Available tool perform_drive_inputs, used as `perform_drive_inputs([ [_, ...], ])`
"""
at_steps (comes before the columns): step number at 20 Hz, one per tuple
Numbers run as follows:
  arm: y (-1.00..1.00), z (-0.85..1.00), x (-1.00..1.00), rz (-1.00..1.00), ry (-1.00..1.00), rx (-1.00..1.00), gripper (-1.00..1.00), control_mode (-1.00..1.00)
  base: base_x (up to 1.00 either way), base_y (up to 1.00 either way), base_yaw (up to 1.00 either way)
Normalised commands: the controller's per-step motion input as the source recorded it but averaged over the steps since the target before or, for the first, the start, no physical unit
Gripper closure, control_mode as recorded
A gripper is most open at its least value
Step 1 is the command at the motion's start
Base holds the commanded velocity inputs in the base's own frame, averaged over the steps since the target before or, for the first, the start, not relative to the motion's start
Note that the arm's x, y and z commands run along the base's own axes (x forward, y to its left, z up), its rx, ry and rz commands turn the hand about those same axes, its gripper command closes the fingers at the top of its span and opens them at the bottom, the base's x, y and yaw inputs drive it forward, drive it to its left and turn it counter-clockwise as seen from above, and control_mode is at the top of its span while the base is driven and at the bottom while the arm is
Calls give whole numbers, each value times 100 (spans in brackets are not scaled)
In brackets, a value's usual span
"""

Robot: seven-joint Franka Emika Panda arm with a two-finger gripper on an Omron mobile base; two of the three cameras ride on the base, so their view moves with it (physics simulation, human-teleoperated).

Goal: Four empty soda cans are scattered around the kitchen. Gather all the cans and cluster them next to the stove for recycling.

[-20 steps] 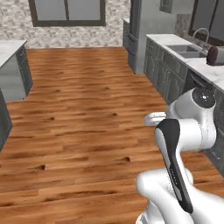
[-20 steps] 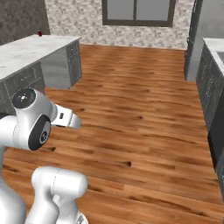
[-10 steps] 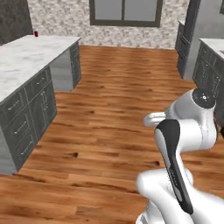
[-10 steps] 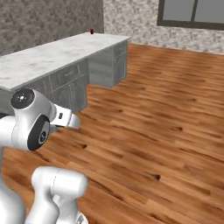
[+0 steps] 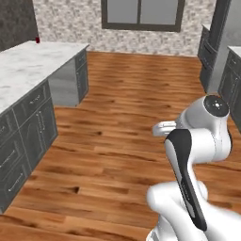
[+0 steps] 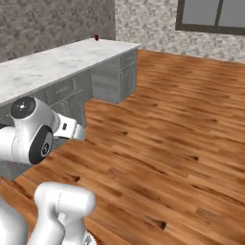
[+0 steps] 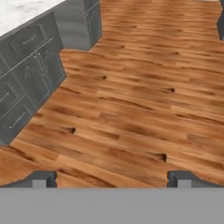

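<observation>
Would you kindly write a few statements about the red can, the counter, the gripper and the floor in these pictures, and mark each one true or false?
1. A red soda can stands at the far end of the marble counter. True.
2. The gripper is shut on a can. False: its jaws stand wide apart with nothing between them.
3. The hand view looks down at wood floor beside grey cabinets. True.
4. The can lies on the floor. False: it is up on the counter.
5. A window is set in the far stone wall. True.
</observation>
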Motion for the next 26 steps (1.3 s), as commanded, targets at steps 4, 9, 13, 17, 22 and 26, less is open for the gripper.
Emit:
perform_drive_inputs([
  [4, 0, 0, 0, 0, 0, 0, -100, 100, 86, -25, -10],
  [9, 0, 0, 0, 0, 0, 0, -100, 100, 82, -2, -13],
  [13, 0, 0, 0, 0, 0, 0, -100, 100, 96, 0, -3],
  [17, 0, 0, 0, 0, 0, 0, -100, 100, 100, 0, -1],
  [22, 0, 0, 0, 0, 0, 0, -100, 100, 100, -2, 0],
  [26, 0, 0, 0, 0, 0, 0, -100, 100, 100, -4, 1],
])
